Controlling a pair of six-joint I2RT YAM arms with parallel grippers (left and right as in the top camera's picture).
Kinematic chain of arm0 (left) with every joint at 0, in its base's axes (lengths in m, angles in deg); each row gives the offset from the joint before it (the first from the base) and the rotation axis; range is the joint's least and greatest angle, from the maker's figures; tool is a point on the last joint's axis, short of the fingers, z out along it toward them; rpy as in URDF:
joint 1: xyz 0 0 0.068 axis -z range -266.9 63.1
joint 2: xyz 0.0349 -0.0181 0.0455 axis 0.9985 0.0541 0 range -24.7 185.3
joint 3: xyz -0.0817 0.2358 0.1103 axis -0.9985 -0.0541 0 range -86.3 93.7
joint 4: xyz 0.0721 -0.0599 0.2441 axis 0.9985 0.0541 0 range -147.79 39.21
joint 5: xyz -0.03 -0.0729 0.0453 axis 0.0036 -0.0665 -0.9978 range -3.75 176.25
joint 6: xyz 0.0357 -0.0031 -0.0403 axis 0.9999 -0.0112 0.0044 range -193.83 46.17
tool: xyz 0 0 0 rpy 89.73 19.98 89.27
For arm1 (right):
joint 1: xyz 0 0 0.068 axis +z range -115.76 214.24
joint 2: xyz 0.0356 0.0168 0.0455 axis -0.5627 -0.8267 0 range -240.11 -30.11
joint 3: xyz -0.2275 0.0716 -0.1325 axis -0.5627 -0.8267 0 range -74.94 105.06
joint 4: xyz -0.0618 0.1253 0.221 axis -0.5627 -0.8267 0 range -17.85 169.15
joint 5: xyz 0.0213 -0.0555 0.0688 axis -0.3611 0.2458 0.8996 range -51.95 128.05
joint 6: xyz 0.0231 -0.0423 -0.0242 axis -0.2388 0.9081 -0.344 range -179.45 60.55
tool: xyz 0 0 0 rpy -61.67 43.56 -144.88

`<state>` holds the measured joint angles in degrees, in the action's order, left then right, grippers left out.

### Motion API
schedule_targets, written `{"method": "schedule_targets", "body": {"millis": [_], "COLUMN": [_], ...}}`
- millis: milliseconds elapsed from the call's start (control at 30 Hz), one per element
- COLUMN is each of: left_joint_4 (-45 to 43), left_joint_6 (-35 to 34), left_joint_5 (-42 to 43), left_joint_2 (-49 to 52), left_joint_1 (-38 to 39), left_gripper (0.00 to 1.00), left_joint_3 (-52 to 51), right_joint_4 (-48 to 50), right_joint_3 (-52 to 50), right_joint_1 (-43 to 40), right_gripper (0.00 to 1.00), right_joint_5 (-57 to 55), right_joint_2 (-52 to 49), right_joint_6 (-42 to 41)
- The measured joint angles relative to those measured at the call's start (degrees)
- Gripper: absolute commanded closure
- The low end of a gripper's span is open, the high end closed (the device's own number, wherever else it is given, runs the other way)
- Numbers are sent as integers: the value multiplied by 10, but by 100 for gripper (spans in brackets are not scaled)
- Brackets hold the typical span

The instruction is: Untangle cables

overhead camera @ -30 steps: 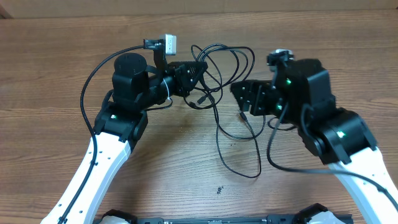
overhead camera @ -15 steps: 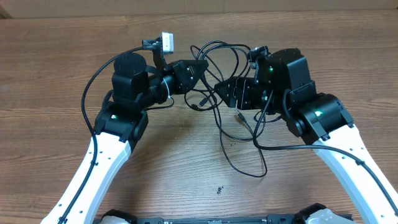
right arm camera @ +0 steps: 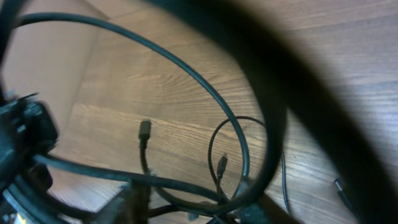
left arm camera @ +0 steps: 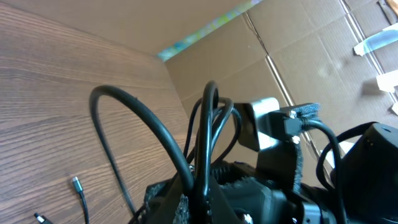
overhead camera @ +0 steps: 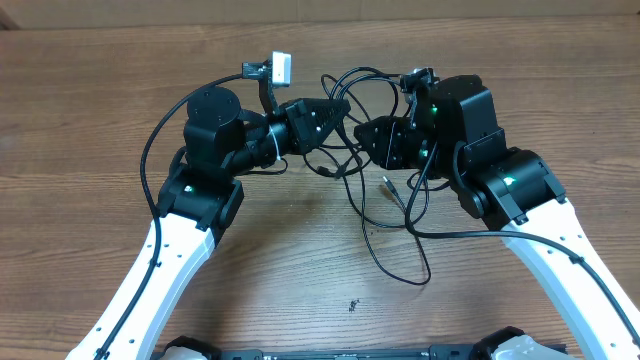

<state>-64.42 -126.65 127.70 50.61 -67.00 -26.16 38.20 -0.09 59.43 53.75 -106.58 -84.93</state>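
Observation:
The thin black cables (overhead camera: pixel 372 80) form a tangle of loops between my two grippers, and one long loop (overhead camera: pixel 395 262) trails toward the table's front. My left gripper (overhead camera: pixel 335 112) is shut on cable strands at the tangle's left side. In the left wrist view those strands rise from between its jaws (left arm camera: pixel 202 186), and a silver-tipped plug (left arm camera: pixel 76 182) lies on the wood. My right gripper (overhead camera: pixel 368 138) is at the tangle's right side. Its fingers stand apart in the right wrist view (right arm camera: pixel 193 205), with cables crossing the gap. Small plugs (right arm camera: pixel 145 129) (right arm camera: pixel 222 163) lie beyond them.
Loose plug ends (overhead camera: pixel 388 183) (overhead camera: pixel 327 170) lie on the wooden table (overhead camera: pixel 100 90) below the grippers. A cardboard wall (overhead camera: pixel 320 8) runs along the back edge. The left arm's thick cable (overhead camera: pixel 160 140) arcs outward, ending at a white connector (overhead camera: pixel 281 68).
My right arm has moved left up to the tangle and its jaws have narrowed. My left gripper has shifted slightly right with the strands still in it.

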Motion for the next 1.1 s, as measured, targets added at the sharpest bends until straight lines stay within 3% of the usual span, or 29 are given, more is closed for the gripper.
{"method": "schedule_targets", "body": {"millis": [167, 567, 800, 1100], "left_joint_4": [-3, -3, 11, 140], "left_joint_6": [-7, -10, 34, 124], "left_joint_5": [4, 12, 17, -30], "left_joint_2": [0, 0, 0, 0], "left_joint_1": [0, 0, -13, -35], "left_gripper": [96, 96, 96, 96], "left_joint_3": [0, 0, 0, 0], "right_joint_4": [-3, -23, -27, -28], "right_joint_3": [0, 0, 0, 0], "right_joint_1": [0, 0, 0, 0], "right_gripper": [96, 96, 96, 96], "right_joint_5": [-12, -44, -57, -78], "right_joint_2": [0, 0, 0, 0], "right_joint_6": [0, 0, 1, 0]}}
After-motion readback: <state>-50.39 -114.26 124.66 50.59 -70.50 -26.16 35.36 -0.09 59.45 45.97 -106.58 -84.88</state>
